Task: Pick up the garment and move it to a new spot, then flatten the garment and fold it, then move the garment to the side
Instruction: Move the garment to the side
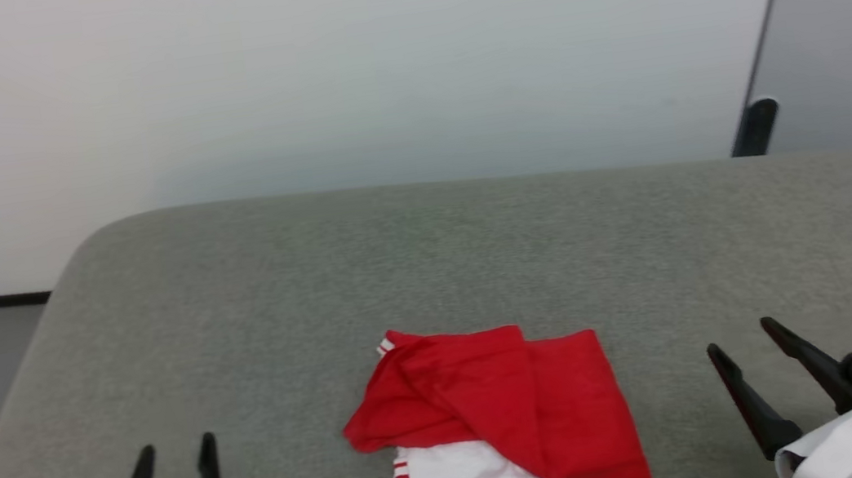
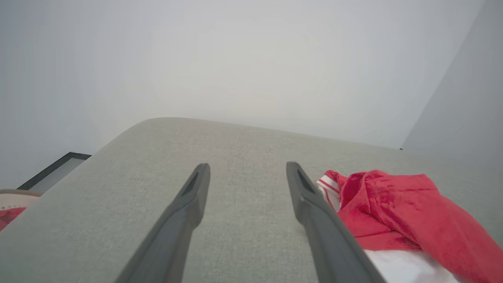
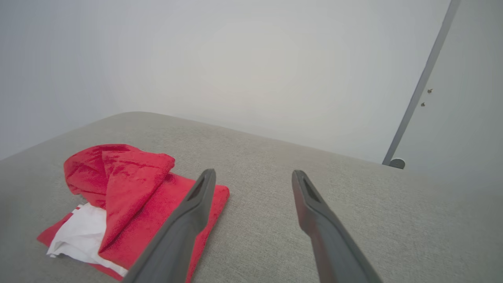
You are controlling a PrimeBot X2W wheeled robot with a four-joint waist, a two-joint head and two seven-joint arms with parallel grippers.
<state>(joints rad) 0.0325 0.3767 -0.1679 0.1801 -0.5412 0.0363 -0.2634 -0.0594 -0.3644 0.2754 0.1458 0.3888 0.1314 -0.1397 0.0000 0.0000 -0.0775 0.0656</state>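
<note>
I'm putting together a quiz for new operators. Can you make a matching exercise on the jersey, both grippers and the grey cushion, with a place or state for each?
Things:
1. jersey
2. left gripper
3. right gripper
4. grey cushion

Places or states:
A. open, at the head view's lower right
B. loosely bunched, red with a white sleeve showing
C. open, at the head view's lower left
D. lies under everything else

Pairs: 1-B, 2-C, 3-A, 4-D

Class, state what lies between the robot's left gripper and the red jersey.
A bare stretch of grey fabric surface: in the head view, nothing sits between the left gripper and the jersey.
</note>
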